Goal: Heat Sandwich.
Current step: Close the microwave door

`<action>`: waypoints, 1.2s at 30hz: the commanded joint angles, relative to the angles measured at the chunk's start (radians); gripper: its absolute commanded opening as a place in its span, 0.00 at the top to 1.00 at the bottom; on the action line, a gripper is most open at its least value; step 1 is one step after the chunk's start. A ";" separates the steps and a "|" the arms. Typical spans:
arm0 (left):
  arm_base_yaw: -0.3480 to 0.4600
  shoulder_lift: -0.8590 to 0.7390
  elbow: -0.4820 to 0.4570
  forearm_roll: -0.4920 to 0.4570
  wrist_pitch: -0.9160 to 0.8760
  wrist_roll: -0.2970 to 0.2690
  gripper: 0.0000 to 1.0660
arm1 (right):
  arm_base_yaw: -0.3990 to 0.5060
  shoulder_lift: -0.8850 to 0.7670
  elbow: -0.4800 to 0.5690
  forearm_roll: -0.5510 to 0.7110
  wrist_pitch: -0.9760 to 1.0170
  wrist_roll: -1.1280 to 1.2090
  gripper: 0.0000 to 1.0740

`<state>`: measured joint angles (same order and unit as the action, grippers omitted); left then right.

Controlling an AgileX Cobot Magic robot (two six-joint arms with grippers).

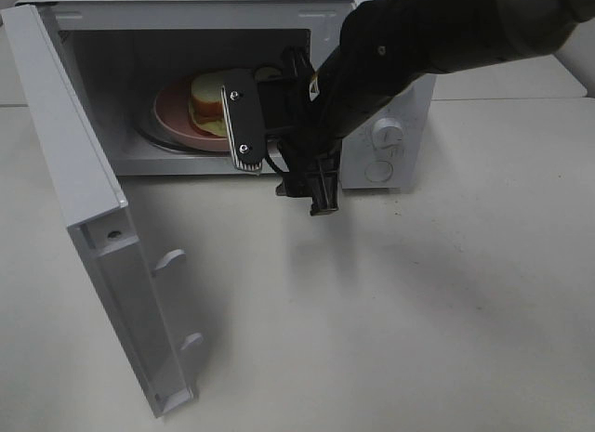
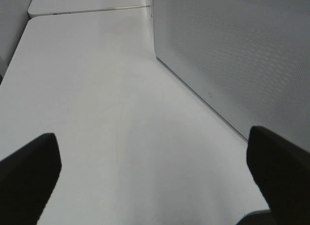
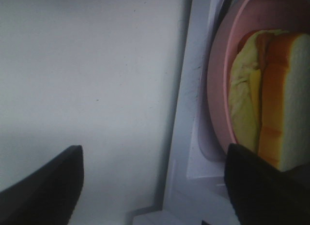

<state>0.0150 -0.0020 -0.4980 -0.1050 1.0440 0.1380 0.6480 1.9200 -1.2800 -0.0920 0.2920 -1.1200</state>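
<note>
Square white-bread sandwich (image 1: 206,111) sat on round pink plate (image 1: 170,116) inside white microwave (image 1: 400,102), door (image 1: 84,172) open. Right gripper (image 1: 286,183), wide and empty, hung at the opening, partly screening plate. Left gripper (image 2: 155,176) wide, empty.

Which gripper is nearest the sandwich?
The right gripper, open at the microwave's front, with the sandwich just ahead; the left gripper faces tabletop outside the door.
</note>
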 commanded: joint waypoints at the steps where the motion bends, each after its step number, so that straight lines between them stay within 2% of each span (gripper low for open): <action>1: 0.003 0.000 0.001 -0.004 -0.013 -0.007 0.05 | -0.003 -0.058 0.062 -0.003 0.000 0.018 0.29; 8: 0.003 0.000 0.001 -0.004 -0.013 -0.007 0.05 | -0.003 -0.176 0.196 -0.004 0.002 0.076 0.29; 23: 0.003 0.000 0.001 -0.004 -0.013 -0.007 0.05 | -0.003 -0.394 0.386 -0.003 0.057 0.300 0.29; 29: 0.003 0.000 0.001 -0.004 -0.013 -0.007 0.05 | -0.003 -0.512 0.478 -0.003 0.133 0.488 0.29; 36: 0.003 0.000 0.001 -0.003 -0.013 -0.007 0.05 | -0.003 -0.626 0.522 -0.003 0.252 0.665 0.29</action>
<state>0.0150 -0.0020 -0.4980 -0.1050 1.0440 0.1380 0.6480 1.3080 -0.7610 -0.0920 0.5280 -0.4790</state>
